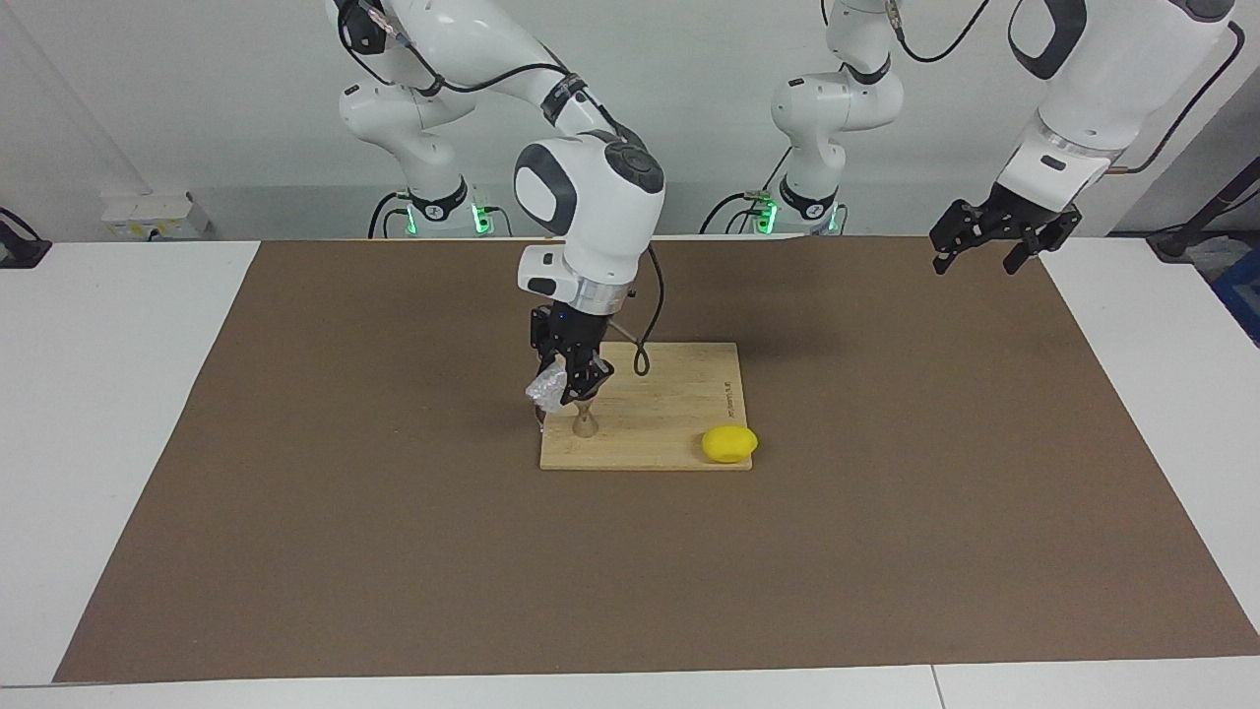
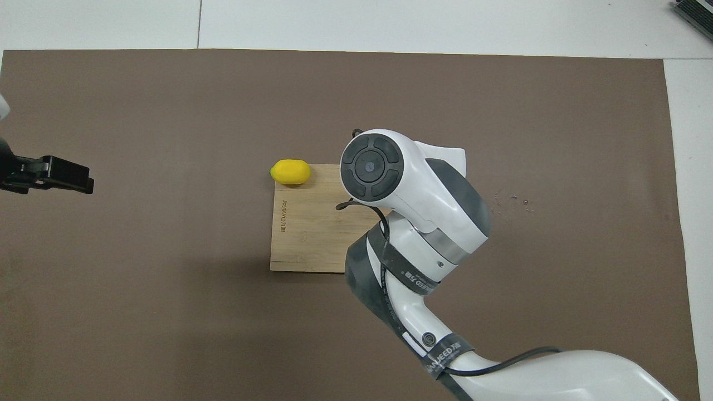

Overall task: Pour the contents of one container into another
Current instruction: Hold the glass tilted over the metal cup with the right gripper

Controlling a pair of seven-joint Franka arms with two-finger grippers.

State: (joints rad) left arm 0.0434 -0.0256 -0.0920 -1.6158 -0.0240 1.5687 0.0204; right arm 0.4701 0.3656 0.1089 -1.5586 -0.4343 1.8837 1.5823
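Observation:
My right gripper hangs over the wooden board and is shut on the clear cup, which is tipped over. Just below it the metal jigger stands upright on the board, at the corner toward the right arm's end. In the overhead view the right arm's wrist covers both the cup and the jigger. Whether liquid runs between them cannot be told. My left gripper waits open and empty, high over the mat's edge at the left arm's end, also seen as the left gripper.
A yellow lemon lies at the board's corner farthest from the robots, toward the left arm's end; the lemon shows from above too. A few small droplets sit on the brown mat toward the right arm's end.

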